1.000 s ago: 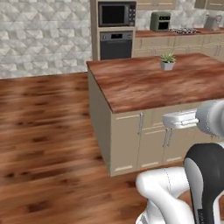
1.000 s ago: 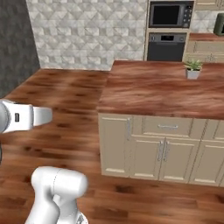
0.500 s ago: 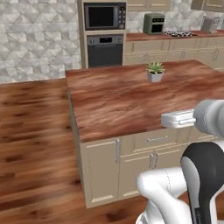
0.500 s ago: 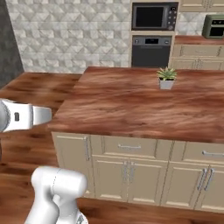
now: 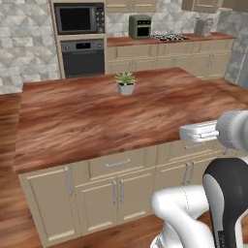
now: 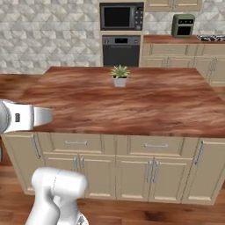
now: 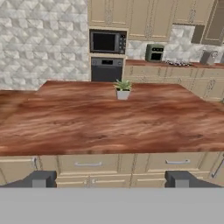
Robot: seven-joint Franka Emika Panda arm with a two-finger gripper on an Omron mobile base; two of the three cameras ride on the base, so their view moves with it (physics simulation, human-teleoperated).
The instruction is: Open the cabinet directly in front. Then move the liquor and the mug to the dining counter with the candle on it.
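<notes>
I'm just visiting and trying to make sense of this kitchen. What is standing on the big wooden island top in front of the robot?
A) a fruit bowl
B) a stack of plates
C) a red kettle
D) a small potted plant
D: a small potted plant with spiky green leaves in a pale pot stands on the reddish-brown island top, toward its far side.

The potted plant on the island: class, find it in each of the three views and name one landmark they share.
Left base view: potted plant, upper centre, on the island's far side.
Right base view: plant, upper centre.
Hand view: plant, just above centre.
Shared landmark: the microwave behind it.
</notes>
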